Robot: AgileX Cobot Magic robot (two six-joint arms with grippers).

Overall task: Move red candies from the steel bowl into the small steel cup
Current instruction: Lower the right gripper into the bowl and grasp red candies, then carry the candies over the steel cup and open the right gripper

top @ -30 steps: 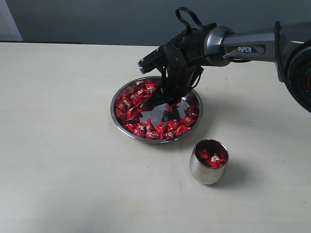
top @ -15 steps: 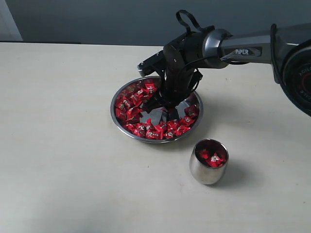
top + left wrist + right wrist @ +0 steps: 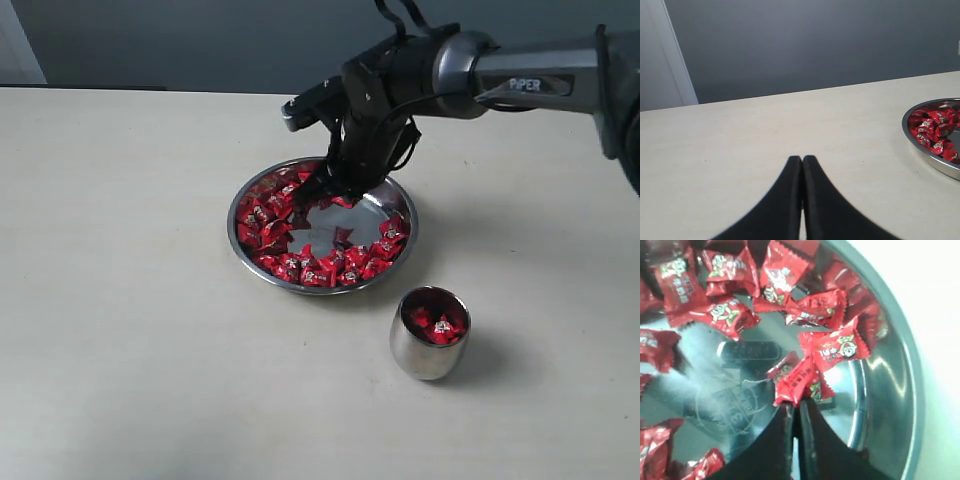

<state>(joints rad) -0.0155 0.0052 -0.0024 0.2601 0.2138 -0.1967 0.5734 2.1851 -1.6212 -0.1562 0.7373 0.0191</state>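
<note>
Okay, left gripper (image 3: pixel 801 197) is sitting idle over bare table (image 3: pixel 740 140), fingers pressed together with nothing between them, off to the side of the steel bowl (image 3: pixel 300 286). Red candies (image 3: pixel 265 215) are lying mostly along the bowl's left and front rim, with the flat middle showing bare. Right gripper (image 3: pixel 336 193) is hanging just above the bowl's far side, fingertips nearly closed and pinching one candy (image 3: pixel 799 385) by the edge of its wrapper, so only a thin sliver is in the grip. Small steel cup (image 3: pixel 430 345) is standing upright near the bowl, to its front right and apart from it, with a few red candies already inside. Judging the step as the carry to the cup: the hold is looking shallow, so it is calling for moving smoothly, clearing the bowl rim, centring over the narrow cup mouth and going low before letting go, so nothing is bouncing off the rim or tipping the cup
</note>
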